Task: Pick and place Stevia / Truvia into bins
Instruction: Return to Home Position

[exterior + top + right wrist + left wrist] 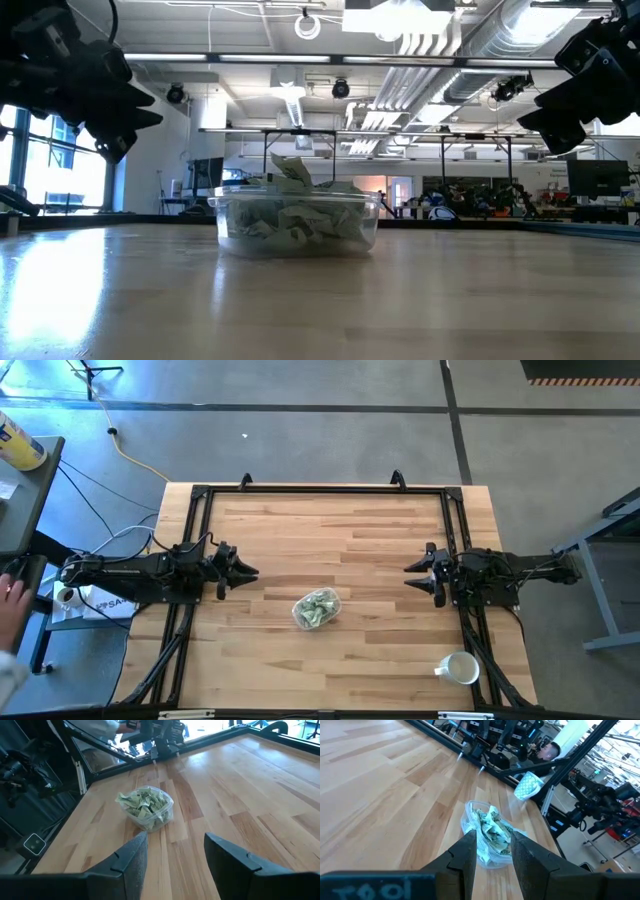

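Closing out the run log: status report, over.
Left end effector and right end effector open, empty, raised at either side. Pale green sweetener packets heaped in clear plastic tub. White mug at corner, nothing obstructing.

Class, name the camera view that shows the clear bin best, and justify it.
Right wrist view: the whole bin, heaped packets visible. High view shows it small; low view side-on only; left wrist view partly hidden.

Wide bare table [330, 530] open all round, bin [317, 609] lone obstacle mid-table, mug [461, 668] off near one corner, black frame [320, 488] along edges
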